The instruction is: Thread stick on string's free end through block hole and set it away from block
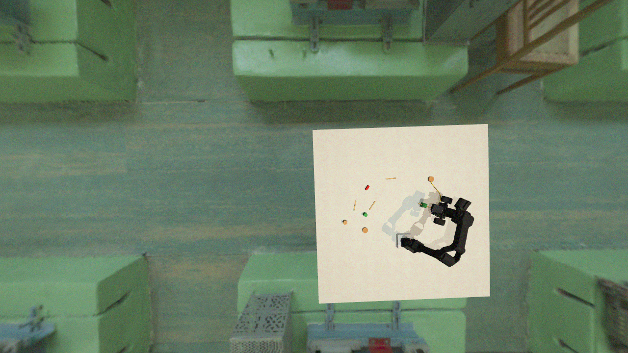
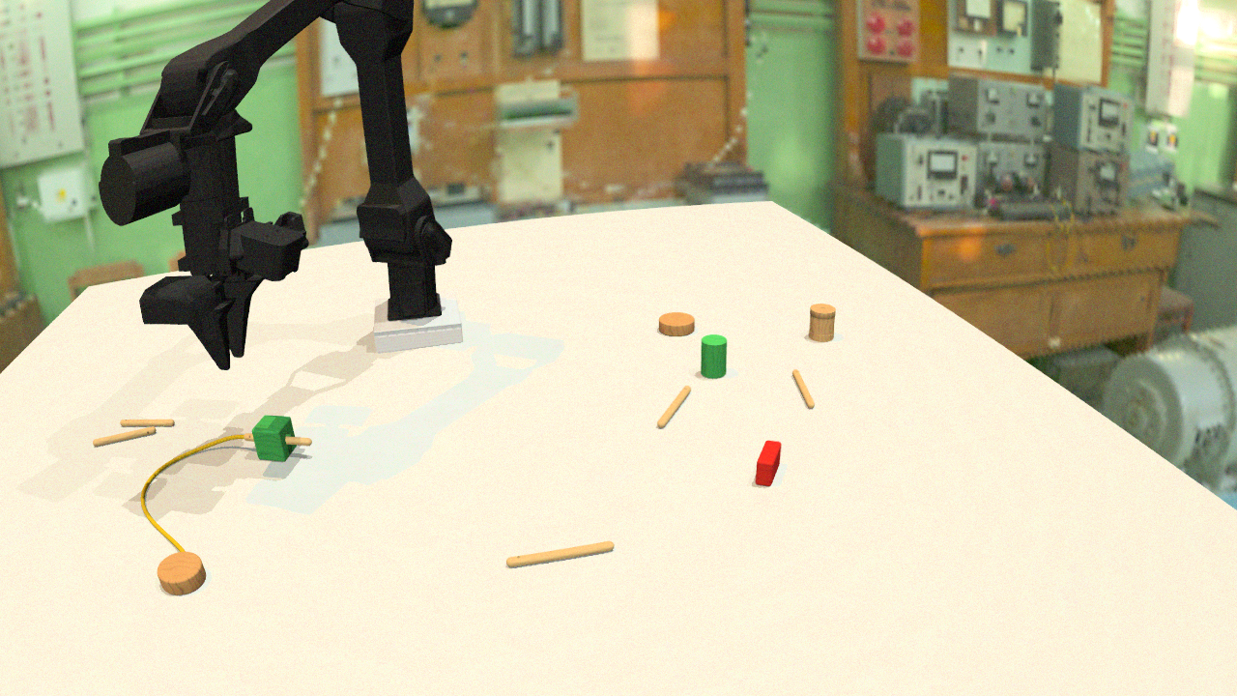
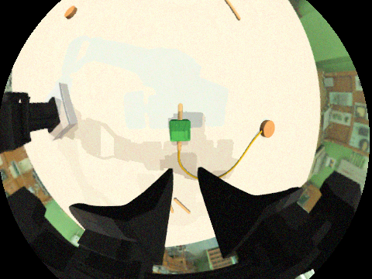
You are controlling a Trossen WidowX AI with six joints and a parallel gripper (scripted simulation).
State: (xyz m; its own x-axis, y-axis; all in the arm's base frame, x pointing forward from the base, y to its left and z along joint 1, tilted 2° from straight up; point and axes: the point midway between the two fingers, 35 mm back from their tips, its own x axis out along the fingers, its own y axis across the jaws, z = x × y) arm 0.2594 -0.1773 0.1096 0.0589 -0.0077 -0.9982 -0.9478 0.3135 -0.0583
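The gripper, partly open and holding nothing, hangs above the green block. Through the block runs the stick, poking out both sides; its yellow string curves from there to the button.

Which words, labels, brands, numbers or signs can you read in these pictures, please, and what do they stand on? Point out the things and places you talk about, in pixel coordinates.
No text is readable.
Grey metal instruments with dials (image 2: 927,171): any markings too small and blurred.
White wall panel with red marks (image 2: 39,82): too blurred.
Green wooden block (image 1: 423,205) (image 2: 273,439) (image 3: 180,130): no lettering visible.
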